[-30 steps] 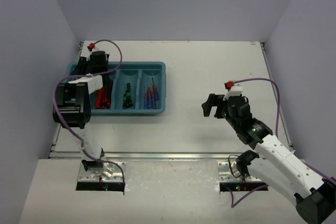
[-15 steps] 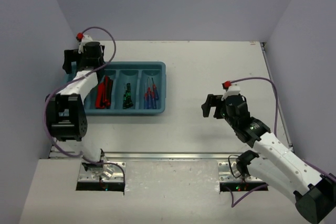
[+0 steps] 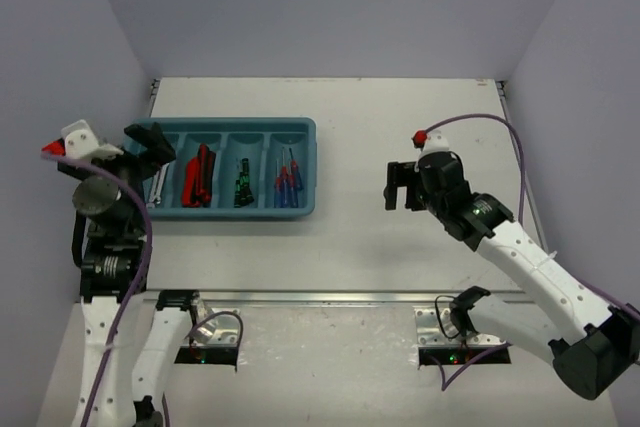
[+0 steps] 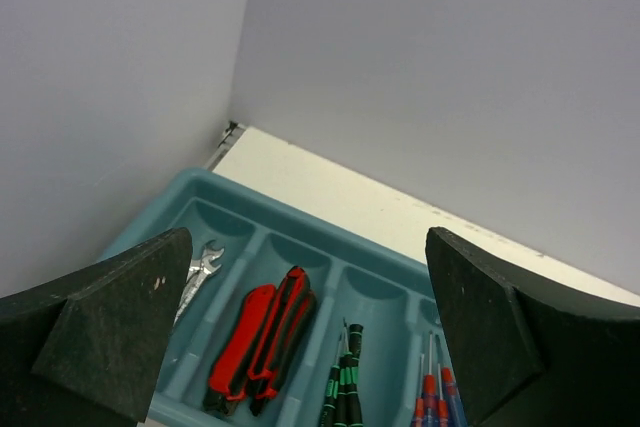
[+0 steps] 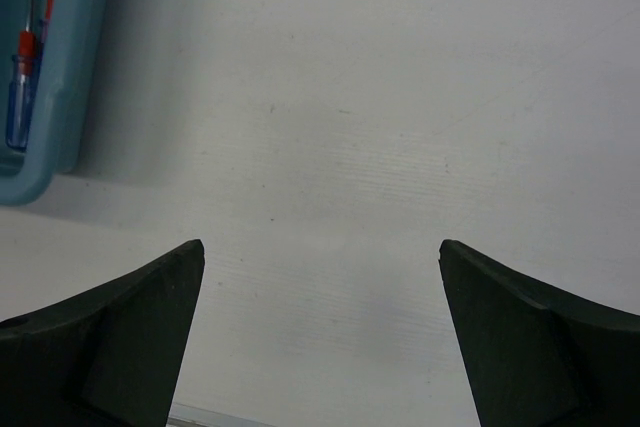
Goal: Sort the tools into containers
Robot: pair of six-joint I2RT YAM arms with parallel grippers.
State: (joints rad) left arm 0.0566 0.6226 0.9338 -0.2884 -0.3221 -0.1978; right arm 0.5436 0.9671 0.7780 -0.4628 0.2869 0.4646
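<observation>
The teal tray (image 3: 300, 127) lies at the left of the table, and its four compartments hold the tools. Silver wrenches (image 3: 158, 185) (image 4: 200, 265) lie in the leftmost, then red-and-black utility knives, black-and-green screwdrivers (image 3: 243, 182) (image 4: 342, 382) and blue/red screwdrivers (image 3: 287, 179) (image 4: 436, 393). My left gripper (image 3: 148, 144) (image 4: 308, 237) hangs open and empty, raised above the tray's left end. My right gripper (image 3: 400, 187) (image 5: 320, 244) is open and empty over bare table to the right of the tray (image 5: 45, 97). Two blue/red screwdrivers show at the left edge of the right wrist view.
Grey walls close in the table on the left, back and right. The left wall stands close beside the tray (image 4: 290, 222). A metal rail (image 3: 320, 297) runs along the table's near edge.
My left gripper has opened and drawn back and up from over the tray's far left end to its left side. The right gripper has shifted slightly away from its base.
</observation>
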